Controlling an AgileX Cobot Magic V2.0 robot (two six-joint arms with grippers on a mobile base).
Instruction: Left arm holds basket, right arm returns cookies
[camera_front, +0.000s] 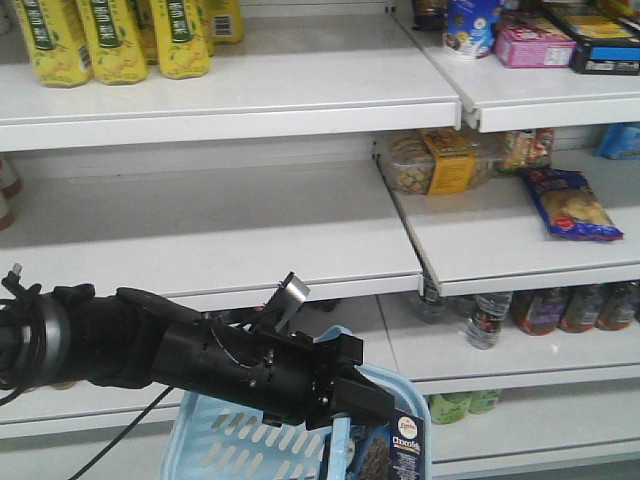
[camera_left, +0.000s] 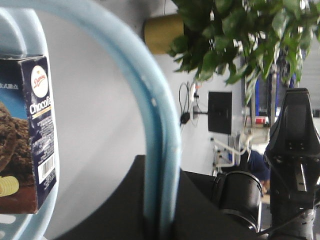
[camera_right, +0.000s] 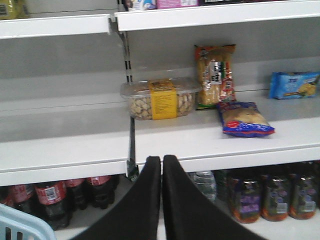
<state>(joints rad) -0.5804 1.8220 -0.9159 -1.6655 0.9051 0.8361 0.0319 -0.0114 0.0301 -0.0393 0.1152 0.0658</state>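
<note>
- The left arm (camera_front: 200, 355) reached in from the lower left. Its jaws were clamped on the handle of the basket (camera_front: 225, 440), and the left wrist view showed the light blue bar running down between them.
- The cookies (camera_left: 30, 135) stood upright inside the basket, at its right end in the front view, with nothing gripping them.
- The right arm (camera_right: 180, 215) showed only its jaws, which were together with nothing between them. They faced the shelf (camera_right: 190, 145) and were apart from the box.
- Judged status: the basket hold was complete. Grasping, lifting and returning the cookies were not yet done.
- Farther back on the shelf lay a clear tub (camera_right: 157, 97) and a blue snack bag (camera_right: 245, 120).
- Not determinable: the intended slot for the box. The basket's floor and lower half were cut off by the frame edge.
</note>
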